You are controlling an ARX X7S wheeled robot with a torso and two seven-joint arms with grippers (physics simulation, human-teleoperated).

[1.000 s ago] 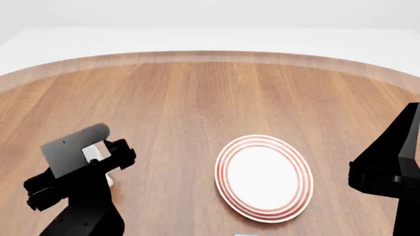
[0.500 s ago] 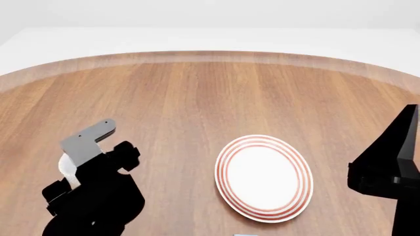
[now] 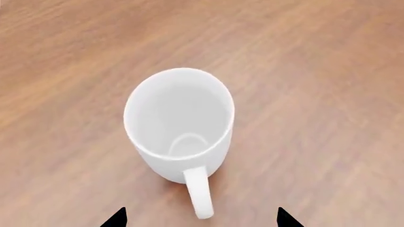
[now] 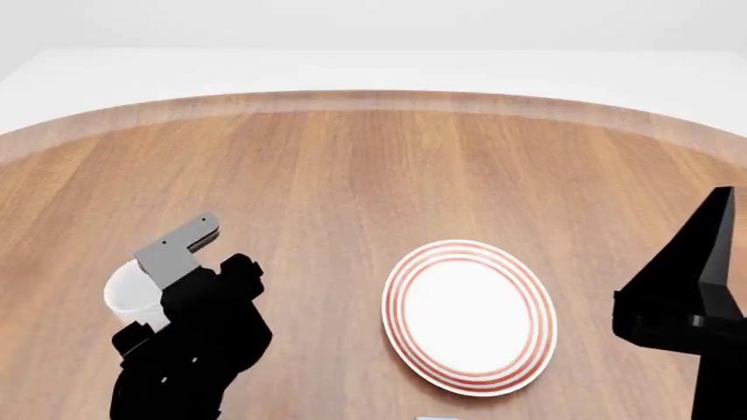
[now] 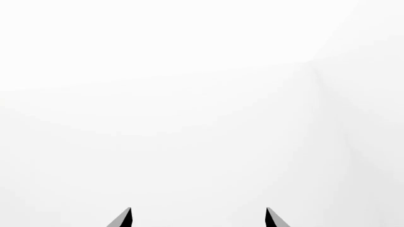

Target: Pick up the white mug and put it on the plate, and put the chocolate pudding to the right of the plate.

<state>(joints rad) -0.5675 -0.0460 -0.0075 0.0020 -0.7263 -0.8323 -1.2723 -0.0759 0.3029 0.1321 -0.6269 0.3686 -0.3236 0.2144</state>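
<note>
The white mug (image 3: 179, 124) stands upright and empty on the wooden table, its handle (image 3: 199, 194) pointing toward my left gripper (image 3: 202, 219). That gripper is open; its two black fingertips sit wide apart on either side of the handle's end without touching it. In the head view the mug (image 4: 126, 291) peeks out at the left of my left arm (image 4: 192, 337), which hides most of it. The plate (image 4: 470, 315), white with red rings, lies empty to the right of the mug. My right gripper (image 5: 197, 218) is open and faces blank white wall. The chocolate pudding is out of view.
The round wooden table (image 4: 373, 175) stretches far ahead to a curved rim, with white floor beyond. My right arm (image 4: 688, 319) stands raised at the right edge of the head view. A small grey sliver (image 4: 436, 418) shows at the bottom edge below the plate.
My left arm has swung rightward and its wrist has turned, uncovering more of the mug at its left side. The right arm has barely shifted. The plate has not moved.
</note>
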